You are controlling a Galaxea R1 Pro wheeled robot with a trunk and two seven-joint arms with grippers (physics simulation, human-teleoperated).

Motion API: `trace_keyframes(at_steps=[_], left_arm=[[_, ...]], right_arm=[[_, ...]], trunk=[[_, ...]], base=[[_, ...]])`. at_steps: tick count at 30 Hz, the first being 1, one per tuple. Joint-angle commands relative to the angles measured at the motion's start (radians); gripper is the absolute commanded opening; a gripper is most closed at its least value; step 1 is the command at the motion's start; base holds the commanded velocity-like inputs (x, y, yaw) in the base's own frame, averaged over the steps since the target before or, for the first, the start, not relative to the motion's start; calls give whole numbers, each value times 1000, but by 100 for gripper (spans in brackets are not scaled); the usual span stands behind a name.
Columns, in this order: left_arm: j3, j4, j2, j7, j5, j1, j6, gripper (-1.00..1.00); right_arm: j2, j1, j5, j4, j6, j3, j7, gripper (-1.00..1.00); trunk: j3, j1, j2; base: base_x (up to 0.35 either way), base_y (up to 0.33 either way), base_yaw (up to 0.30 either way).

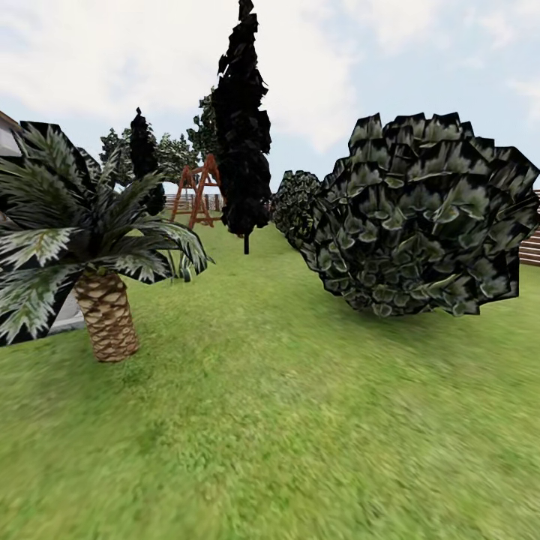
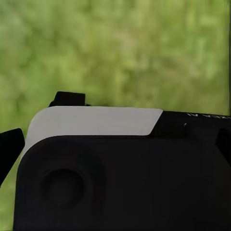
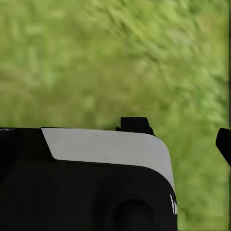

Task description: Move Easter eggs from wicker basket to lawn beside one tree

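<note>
1. Green, mottled grass of the lawn filled the lower half of my head view, running back to a slatted wooden fence at the far right.
2. Near left stood a stout palm with a scaly trunk and drooping fronds; a sliver of a white house showed behind it.
3. Mid-distance, centre: a narrow dark cypress-like tree on a thin stem. Left of it, further back, a red-brown wooden swing frame.
4. Right of centre, a big round dark-leaved bush sat low on the grass, with a smaller bush just behind its left side.
5. I could see no eggs and no basket from where I stood; those things were out of sight, so I could not place them.
6. Left wrist view: black and white gripper housing over blurred grass, with dark fingertips poking past it. I noted the left gripper but could not tell how far it stood apart.
7. Right wrist view: same picture, dark fingertips above the housing, right gripper over bare grass, nothing visibly between them. Opening not readable either.
</note>
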Motion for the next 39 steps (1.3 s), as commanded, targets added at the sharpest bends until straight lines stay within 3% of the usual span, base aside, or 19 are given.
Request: trace_keyframes(at_steps=[1,39], left_arm=[[2,-1,0,-4,10,0,1,100],[1,-1,-1,-4,9,0,1,100]], right_arm=[[0,-1,0,1,-4,0,0,100],[0,-1,0,2,-4,-1,0,100]], trunk=[[-1,1,0],[-1,1,0]], base=[[330,-90,0],[323,-93,0]])
